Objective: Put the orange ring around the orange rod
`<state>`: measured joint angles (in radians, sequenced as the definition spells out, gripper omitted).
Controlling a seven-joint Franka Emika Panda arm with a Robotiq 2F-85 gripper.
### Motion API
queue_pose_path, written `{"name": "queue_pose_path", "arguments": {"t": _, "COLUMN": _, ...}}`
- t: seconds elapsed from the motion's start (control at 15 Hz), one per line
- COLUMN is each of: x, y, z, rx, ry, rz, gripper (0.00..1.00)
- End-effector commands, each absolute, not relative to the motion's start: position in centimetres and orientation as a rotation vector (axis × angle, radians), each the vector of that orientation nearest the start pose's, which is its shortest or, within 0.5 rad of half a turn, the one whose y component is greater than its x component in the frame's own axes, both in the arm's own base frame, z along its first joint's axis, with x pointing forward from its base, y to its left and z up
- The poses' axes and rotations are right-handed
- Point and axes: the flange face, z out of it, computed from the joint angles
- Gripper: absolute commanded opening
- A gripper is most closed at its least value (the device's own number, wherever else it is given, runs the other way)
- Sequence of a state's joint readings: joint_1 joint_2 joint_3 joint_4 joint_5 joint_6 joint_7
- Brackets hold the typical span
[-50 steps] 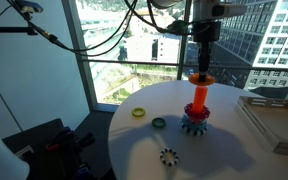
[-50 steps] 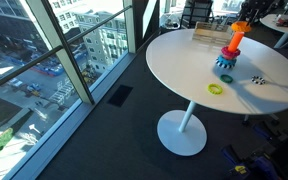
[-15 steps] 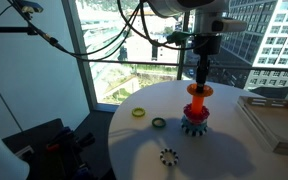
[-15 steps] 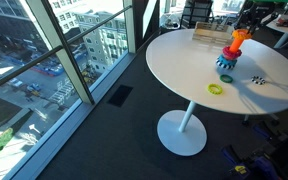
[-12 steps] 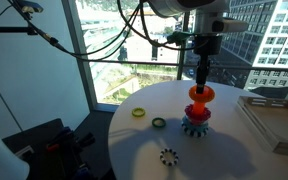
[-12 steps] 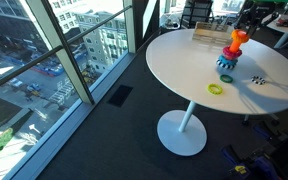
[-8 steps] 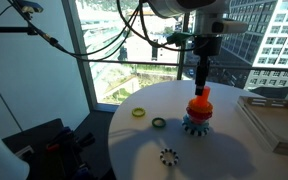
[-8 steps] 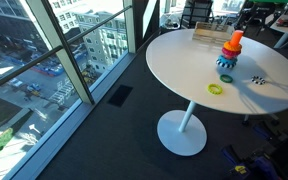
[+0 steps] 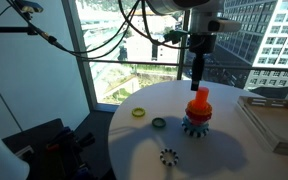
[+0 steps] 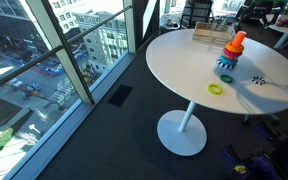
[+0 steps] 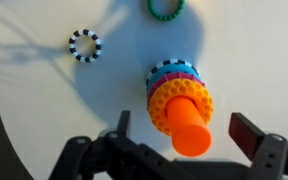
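Arm (image 9: 198, 40) plumb over my bench; gripper (image 9: 197, 78) hangs open, empty, above flat orange plastic ring (image 9: 198, 104) encircling short red-orange cylinder rod (image 9: 201, 93).

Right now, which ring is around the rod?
The orange ring, around the orange rod; the yellow ring, green ring and toothed ring lie loose on the table.

Lit brightly by daylight from the windows (image 9: 114, 55) behind the table (image 9: 234, 150). Threw soft grey shadows over the table toward its near edge. Looked slightly blurred, with pale glare on the table in wrist view.
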<state>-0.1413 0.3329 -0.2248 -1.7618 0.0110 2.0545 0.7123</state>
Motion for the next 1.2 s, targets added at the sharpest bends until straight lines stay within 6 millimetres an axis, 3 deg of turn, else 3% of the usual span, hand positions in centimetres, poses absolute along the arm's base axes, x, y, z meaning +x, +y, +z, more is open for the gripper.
{"name": "queue_pose_path", "arguments": {"t": 0.0, "x": 58.8, "y": -19.7, "z": 39.8, "rx": -2.807, "ry": 1.484, "rz": 0.062, "gripper": 1.0}}
{"name": "queue_pose_path", "arguments": {"t": 0.4, "x": 56.8, "y": -15.5, "z": 41.8, "rx": -2.924, "ry": 1.173, "rz": 0.172, "gripper": 1.0}}
{"name": "queue_pose_path", "arguments": {"t": 0.67, "x": 54.2, "y": -13.1, "z": 43.8, "rx": -2.988, "ry": 0.962, "rz": 0.296, "gripper": 1.0}}
{"name": "queue_pose_path", "arguments": {"t": 1.13, "x": 49.1, "y": -11.2, "z": 48.6, "rx": -3.009, "ry": 0.752, "rz": 0.42, "gripper": 1.0}}
